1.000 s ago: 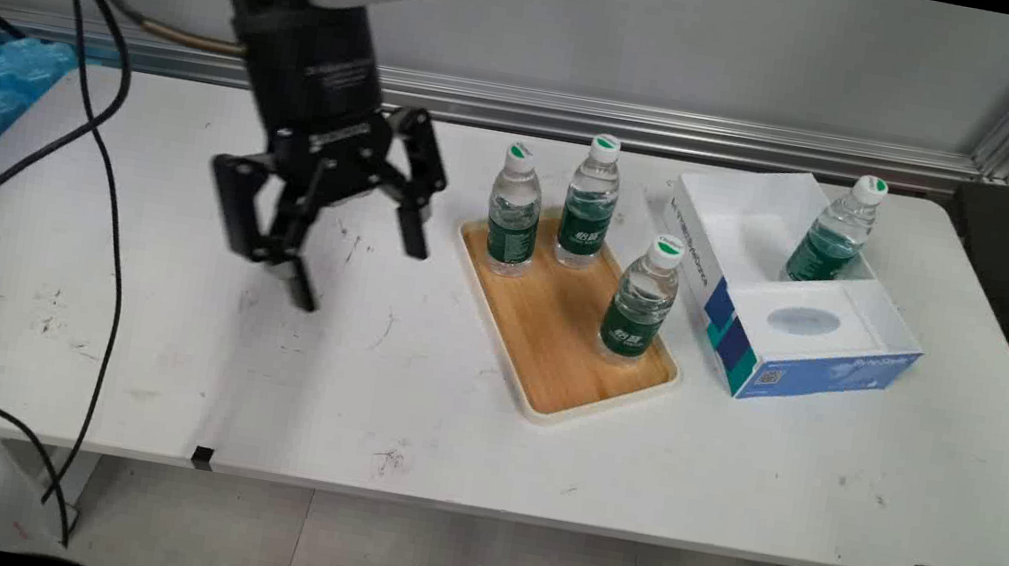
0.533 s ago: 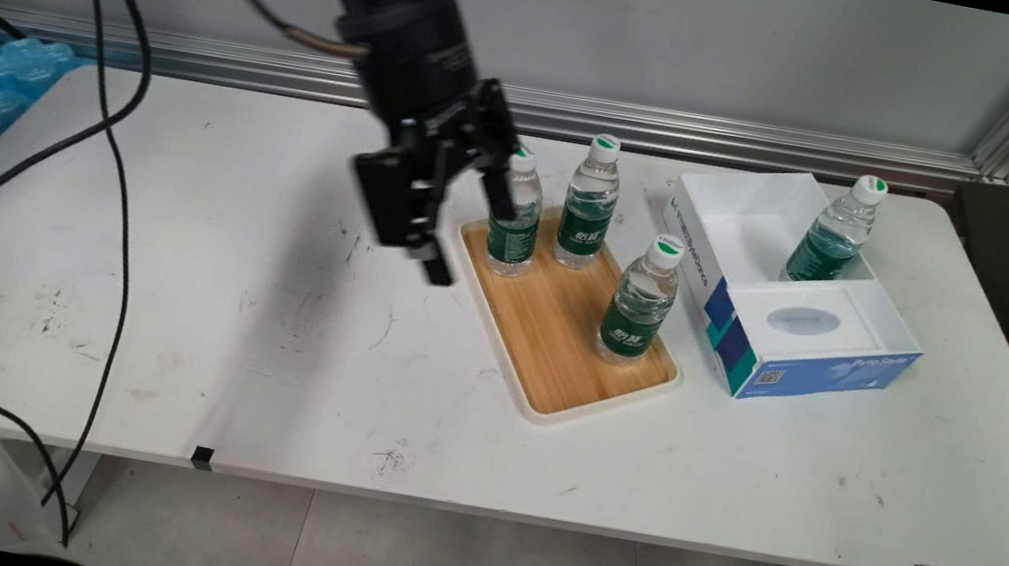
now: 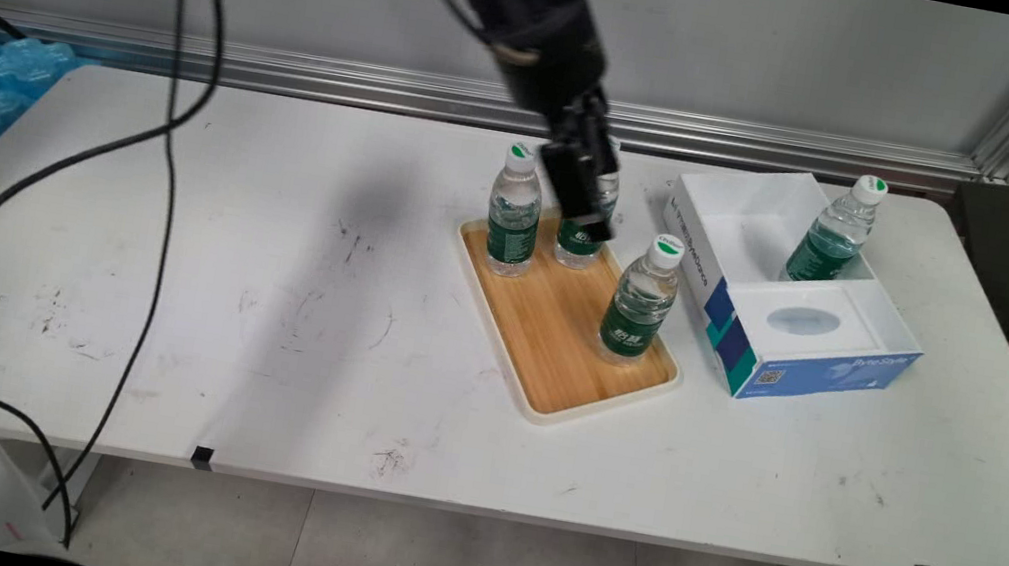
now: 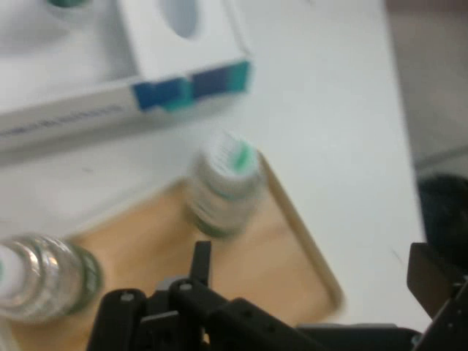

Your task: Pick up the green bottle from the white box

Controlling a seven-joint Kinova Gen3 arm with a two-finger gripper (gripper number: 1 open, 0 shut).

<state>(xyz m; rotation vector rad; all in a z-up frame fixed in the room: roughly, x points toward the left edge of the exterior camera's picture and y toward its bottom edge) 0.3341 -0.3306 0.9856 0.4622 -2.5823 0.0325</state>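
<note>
Main view, bottom of frame: table [image 3: 347,380] white and scuffed, two black tape marks on its near edge; black cables [image 3: 163,168] hang down the left side. Centre, right of the middle: wooden tray [image 3: 554,352] with a pale rim, set at an angle; three bottles stand upright on it, all with green labels and white caps. Front bottle [image 3: 641,300] at the tray's right edge; left bottle [image 3: 513,214] at its far left corner; rear bottle [image 3: 573,245] at the far right, partly hidden behind the gripper. Gripper [image 3: 588,215] comes down from the top centre, seen edge-on, its tips in front of the rear bottle's label; contact cannot be told. Right of the tray, just beside it: box [image 3: 856,364], white with a blue front; near part closed with an oval opening, far compartment open, a fourth bottle [image 3: 831,234] standing in its right corner. Upper left edge: a blue pack [image 3: 12,68] on the table. Hand view: gripper [image 4: 311,256] with fingers [image 4: 201,256] spread wide, nothing between them; front bottle [image 4: 223,186] at centre on the tray [image 4: 307,248]; another bottle [image 4: 44,278] lower left; box [image 4: 190,88] along the top.
</note>
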